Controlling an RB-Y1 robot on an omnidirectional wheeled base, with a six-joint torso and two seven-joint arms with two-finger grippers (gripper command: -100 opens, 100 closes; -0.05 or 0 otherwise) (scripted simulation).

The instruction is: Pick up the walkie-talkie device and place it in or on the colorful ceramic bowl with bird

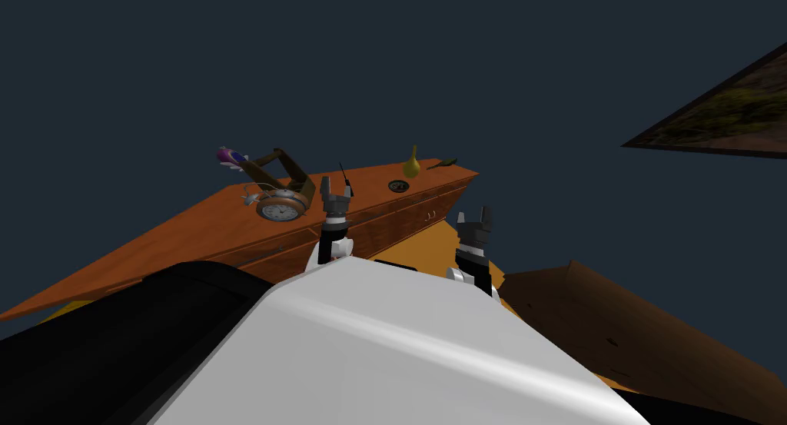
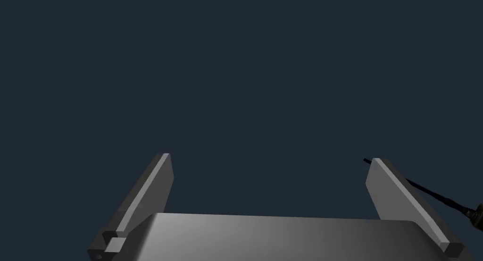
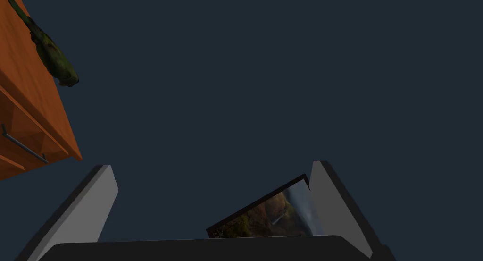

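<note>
Task stage: early, with nothing held yet. A long tabletop (image 1: 192, 220) of smooth orange-brown wood, with drawer fronts below, carries all the things. The left hand (image 1: 336, 190) is raised near the tabletop's front, its two flat grey fingers apart and empty. The right hand (image 1: 474, 217), likewise apart and empty, hangs near the tabletop's end. A round, metal-rimmed clock (image 1: 281, 207) stands on the tabletop. Beyond it, flat on the tabletop, a small dark round dish is judged to be the bowl (image 1: 231, 157). The walkie-talkie (image 1: 347, 190), dark and slim with a thin black aerial, stands just beside the left hand, outside its fingers. Grasping, carrying and placing all remain.
</note>
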